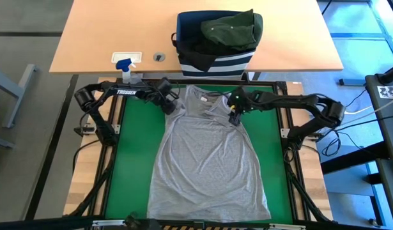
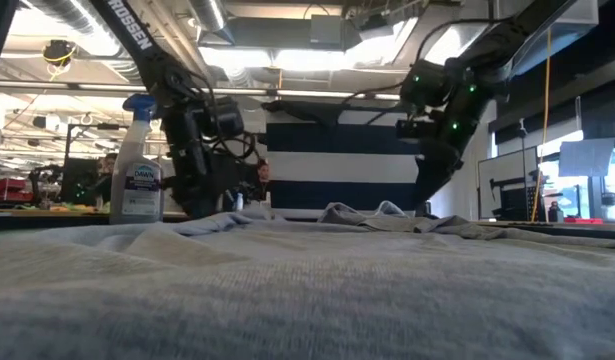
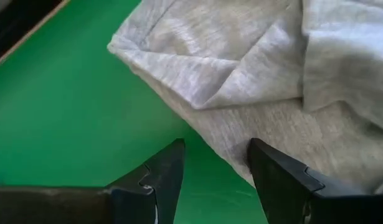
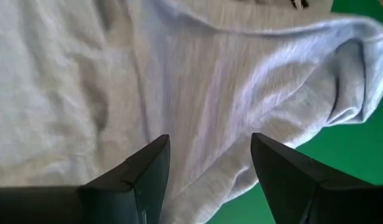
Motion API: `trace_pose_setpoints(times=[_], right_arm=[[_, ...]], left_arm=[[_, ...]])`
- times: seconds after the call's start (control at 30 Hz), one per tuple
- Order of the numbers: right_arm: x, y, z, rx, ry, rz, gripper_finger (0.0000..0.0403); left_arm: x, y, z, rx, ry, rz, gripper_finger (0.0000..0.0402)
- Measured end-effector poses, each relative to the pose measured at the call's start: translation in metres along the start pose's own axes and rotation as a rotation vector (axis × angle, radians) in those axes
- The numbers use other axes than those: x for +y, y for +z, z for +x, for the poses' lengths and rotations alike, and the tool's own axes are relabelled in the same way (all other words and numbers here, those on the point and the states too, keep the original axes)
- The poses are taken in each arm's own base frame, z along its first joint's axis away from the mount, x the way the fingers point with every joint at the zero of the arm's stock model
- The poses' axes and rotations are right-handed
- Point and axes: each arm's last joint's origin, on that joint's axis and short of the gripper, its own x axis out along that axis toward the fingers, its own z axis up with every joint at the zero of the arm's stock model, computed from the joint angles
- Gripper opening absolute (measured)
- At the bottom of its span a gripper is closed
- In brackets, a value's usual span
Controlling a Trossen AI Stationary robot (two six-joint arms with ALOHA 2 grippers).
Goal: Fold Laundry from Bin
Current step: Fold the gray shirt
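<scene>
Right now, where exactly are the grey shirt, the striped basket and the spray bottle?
grey shirt [image 1: 209, 163]: high view, middle of its body, spread on the green mat.
striped basket [image 1: 215, 64]: high view, its striped front wall.
spray bottle [image 2: 139, 180]: low view, its label.

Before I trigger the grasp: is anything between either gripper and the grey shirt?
Nothing visible. The left gripper and right gripper hang open directly over the grey shirt, at its two shoulders.
</scene>
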Motion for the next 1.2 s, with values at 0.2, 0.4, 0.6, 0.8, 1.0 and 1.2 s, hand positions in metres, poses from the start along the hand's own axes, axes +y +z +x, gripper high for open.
trace_pose_setpoints(times=[0.2, 0.4, 0.6, 0.8, 1.0, 1.2], right_arm=[[0.000, -0.003, 0.012, 0.046, -0.002, -0.018, 0.0225], [-0.001, -0.003, 0.015, 0.041, -0.003, -0.018, 0.0225], [-0.001, -0.001, 0.015, 0.023, -0.005, -0.021, 0.0225], [-0.001, 0.002, 0.015, -0.003, -0.008, -0.024, 0.0225], [-0.001, 0.002, 0.015, -0.004, -0.008, -0.020, 0.0225], [-0.001, 0.002, 0.015, -0.004, -0.008, -0.018, 0.0225]], left_arm=[[0.006, -0.013, -0.005, 0.138, 0.071, 0.015, 0.0176], [0.005, -0.004, -0.037, 0.060, -0.021, -0.008, 0.0176], [0.008, 0.023, -0.076, -0.106, -0.208, -0.001, 0.0176], [0.019, 0.022, -0.050, 0.003, -0.280, 0.034, 0.0176], [0.016, 0.020, -0.022, 0.069, -0.316, 0.188, 0.0176], [0.015, 0.023, -0.008, 0.054, -0.272, 0.264, 0.0174]])
